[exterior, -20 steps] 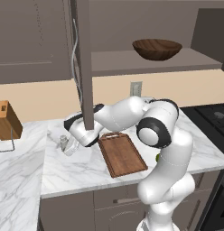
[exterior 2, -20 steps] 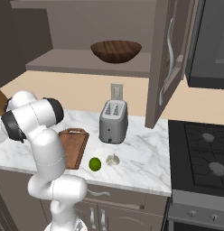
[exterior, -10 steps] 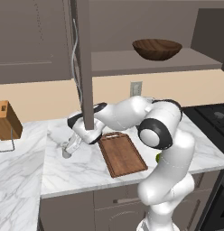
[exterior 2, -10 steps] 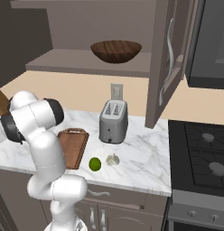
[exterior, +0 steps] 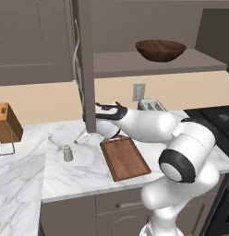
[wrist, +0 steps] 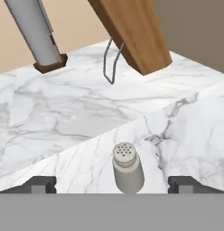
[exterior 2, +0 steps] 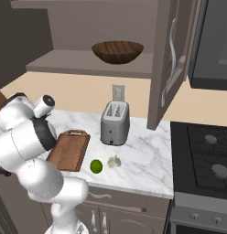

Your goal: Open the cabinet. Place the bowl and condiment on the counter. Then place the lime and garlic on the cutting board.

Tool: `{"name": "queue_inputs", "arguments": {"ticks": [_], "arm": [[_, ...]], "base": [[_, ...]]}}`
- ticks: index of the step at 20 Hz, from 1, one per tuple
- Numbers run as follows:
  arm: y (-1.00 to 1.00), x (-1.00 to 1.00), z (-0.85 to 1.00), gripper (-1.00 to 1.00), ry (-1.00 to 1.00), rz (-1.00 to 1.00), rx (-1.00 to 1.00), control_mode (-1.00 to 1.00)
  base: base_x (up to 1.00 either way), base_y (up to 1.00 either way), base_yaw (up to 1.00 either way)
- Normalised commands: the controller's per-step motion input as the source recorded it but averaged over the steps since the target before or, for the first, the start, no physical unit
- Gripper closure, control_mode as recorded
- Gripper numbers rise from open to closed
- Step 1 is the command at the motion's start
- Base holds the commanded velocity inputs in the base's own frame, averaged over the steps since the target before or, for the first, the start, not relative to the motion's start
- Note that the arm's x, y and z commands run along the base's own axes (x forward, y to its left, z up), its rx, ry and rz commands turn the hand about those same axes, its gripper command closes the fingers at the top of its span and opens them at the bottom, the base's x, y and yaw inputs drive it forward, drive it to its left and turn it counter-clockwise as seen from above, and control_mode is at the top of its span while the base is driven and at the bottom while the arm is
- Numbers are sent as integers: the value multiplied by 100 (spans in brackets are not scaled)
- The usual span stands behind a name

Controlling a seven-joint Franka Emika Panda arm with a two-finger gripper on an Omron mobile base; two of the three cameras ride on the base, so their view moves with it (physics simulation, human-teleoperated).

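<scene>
One condiment shaker stands upright on the white marble worktop, free of any grip; in the left base view the shaker sits left of the cutting board, well apart from it. In the hand view it rises between the two dark tips of the claw, which is spread wide, one tip at each side and neither touching the shaker.

One cutting board lies flat on the worktop, nothing on it. One lime and one garlic bulb rest just beside each other on the marble, to the right of the board in the right base view.

One dark wooden bowl sits on the shelf of the cabinet, whose door stands open.

One grey toaster stands behind the lime and garlic. One light wooden knife block stands at the far left.
</scene>
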Motion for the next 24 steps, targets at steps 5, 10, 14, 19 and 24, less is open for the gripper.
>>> {"name": "queue_inputs", "arguments": {"ticks": [5,10,14,19,24], "arm": [[-59,-17,96,-100,6,-9,-28,-100],[-60,-36,80,-100,-1,4,-38,-100],[-74,-42,90,-100,-2,4,-31,-100],[-88,-39,88,-100,0,6,-25,-100],[-87,-52,82,-100,-2,4,-20,-100]], "base": [[0,0,0],[0,0,0],[0,0,0],[0,0,0],[0,0,0]]}}
